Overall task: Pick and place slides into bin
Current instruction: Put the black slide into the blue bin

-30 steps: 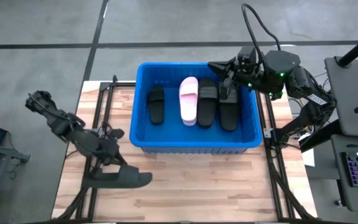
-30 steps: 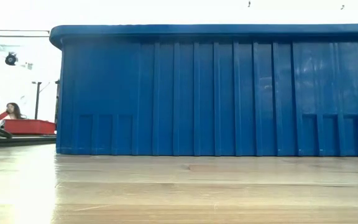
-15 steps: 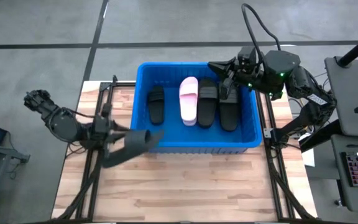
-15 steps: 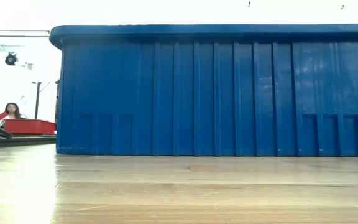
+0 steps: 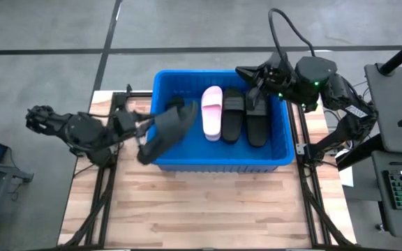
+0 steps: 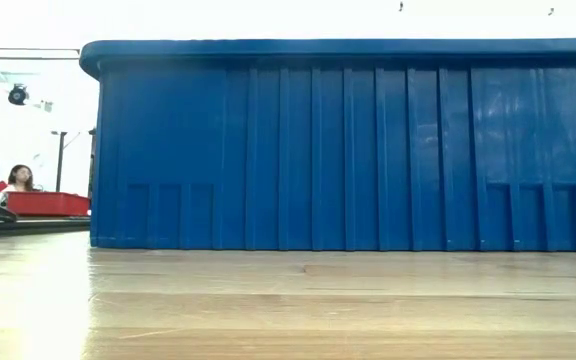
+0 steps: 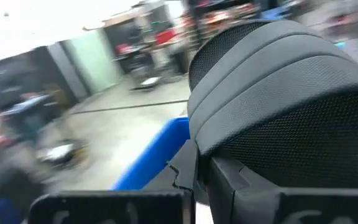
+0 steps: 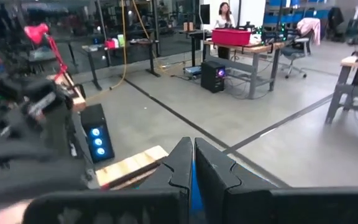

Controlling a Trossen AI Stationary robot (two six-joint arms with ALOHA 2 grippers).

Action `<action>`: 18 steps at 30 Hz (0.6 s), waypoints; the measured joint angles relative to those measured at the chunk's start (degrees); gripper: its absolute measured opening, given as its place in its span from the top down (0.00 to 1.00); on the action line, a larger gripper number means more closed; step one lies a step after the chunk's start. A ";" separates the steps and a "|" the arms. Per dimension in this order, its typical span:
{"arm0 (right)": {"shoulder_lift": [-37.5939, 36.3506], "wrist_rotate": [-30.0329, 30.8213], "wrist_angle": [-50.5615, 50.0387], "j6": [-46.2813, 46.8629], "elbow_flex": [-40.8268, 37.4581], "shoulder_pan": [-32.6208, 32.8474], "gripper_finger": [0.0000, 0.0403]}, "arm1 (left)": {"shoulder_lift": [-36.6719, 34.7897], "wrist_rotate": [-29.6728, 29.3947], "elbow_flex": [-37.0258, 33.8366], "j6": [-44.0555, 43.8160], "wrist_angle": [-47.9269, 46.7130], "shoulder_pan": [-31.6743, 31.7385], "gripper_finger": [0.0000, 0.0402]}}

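A black slide (image 5: 165,131) is hanging tilted over the left wall of the bin (image 5: 271,161), its far end above the bin's interior and its near end out past the rim above the wooden surface (image 5: 208,209). The left gripper (image 5: 139,130) is holding it with fingers clamped on the side edge at the strap; in the left wrist view the slide's ribbed grey strap (image 7: 278,106) is filling much of the right half of the frame, with the blue rim (image 7: 157,155) showing beyond it. Inside the bin, four slides are lying side by side on the floor: a black slide on the left (image 5: 175,118), partly covered by the held one, a light pink slide (image 5: 211,111) next to it, and two more black slides (image 5: 233,113) (image 5: 257,120) towards the right wall. The right gripper (image 5: 248,75) is hovering over the bin's far right corner, and in the right wrist view its two fingers (image 8: 179,163) are sitting pressed together with nothing between them. In the low view the bin's ribbed outer wall (image 6: 348,150) is standing on the surface, and a person (image 6: 18,180) is sitting far back in the room.
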 joint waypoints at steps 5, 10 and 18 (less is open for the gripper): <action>-1.49 0.34 -1.99 -4.47 0.00 0.00 0.98 | 3.99 -7.57 2.46 4.35 -0.05 5.57 1.00; -3.03 8.30 -5.55 -5.33 0.04 0.00 0.98 | 9.27 -7.49 3.59 4.32 -0.01 11.96 1.00; -4.92 15.43 -8.99 -11.36 0.04 -0.02 0.98 | 19.07 -7.42 7.87 4.34 0.03 21.77 1.00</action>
